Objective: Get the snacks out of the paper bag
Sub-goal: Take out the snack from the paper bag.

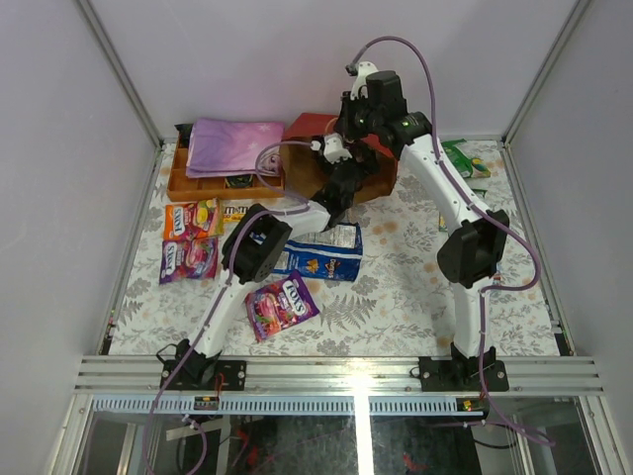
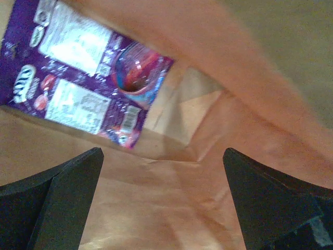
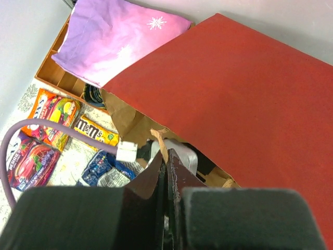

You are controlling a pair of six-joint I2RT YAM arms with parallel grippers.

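At the far edge of a floral-print desk (image 1: pixel 406 287), a red paper bag (image 1: pixel 309 127) w/ brown kraft lining appears to lie on its side, mouth toward the arms. It sits just right of a wooden box (image 1: pixel 213 184) topped w/ a folded purple cloth (image 1: pixel 235 146).

The L arm reaches into the bag's mouth, so its hand is hidden from overhead. Seen from its own wrist cam, the L hand (image 2: pixel 161 156) is spread fully wide. Its black fingers (image 2: pixel 67 198) are far apart w/ nothing between them and brown paper all round. One purple candy packet (image 2: pixel 83 78) lies inside the bag, ahead of the fingers, printed label panels facing up, not touched.

The R hand (image 3: pixel 166 156) is pinched tight on the torn kraft rim at the upper lip of the bag's mouth.

Snacks out on the desk:
- Orange-yellow packet (image 1: pixel 193 218) at left, just below the wooden box.
- Magenta packet (image 1: pixel 188 259) directly nearer than that.
- Yellow M&M's pack (image 1: pixel 235 211) beside the orange-yellow one, partly under the L arm.
- Long blue chip bag (image 1: pixel 321 252) mid-desk, near the bag's mouth, one end under the L arm.
- Purple-pink packet (image 1: pixel 282 305) nearest the arm bases.
- Green packet (image 1: pixel 465 158) far right, beyond the R arm.
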